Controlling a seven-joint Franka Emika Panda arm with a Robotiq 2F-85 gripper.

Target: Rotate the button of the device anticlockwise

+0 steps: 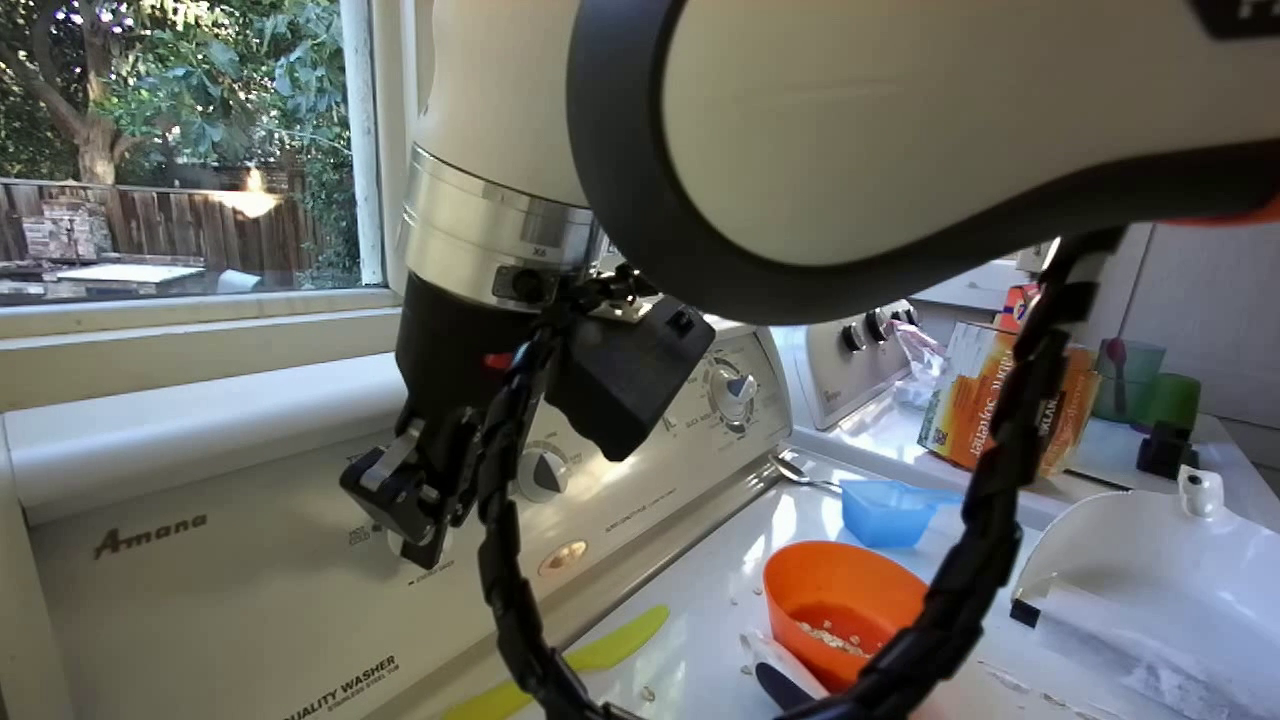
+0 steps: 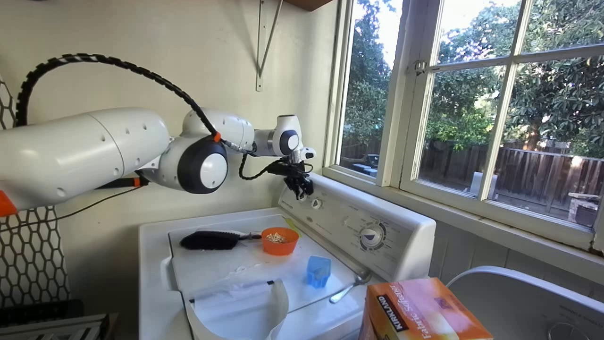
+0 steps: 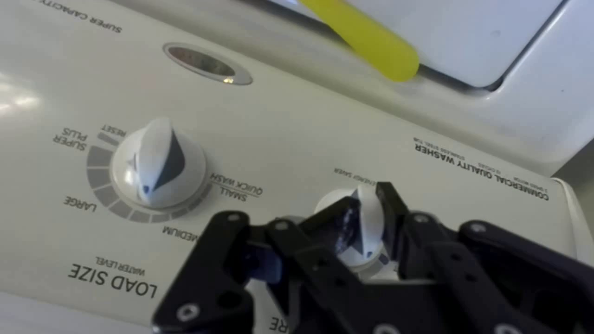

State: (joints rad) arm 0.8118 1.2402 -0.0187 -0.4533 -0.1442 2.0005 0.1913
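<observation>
knob — round, white, small dark mark on ridge — clamped in hand

The washer looks smooth and glossy, its dial plastic, the tool matt, the spoon shiny metal

Between the black fingers is a white temperature knob; beside them, a white load-size knob half-ringed by grey segments; beyond them, a yellow utensil

Bowl, scoop on washer; window behind
</observation>
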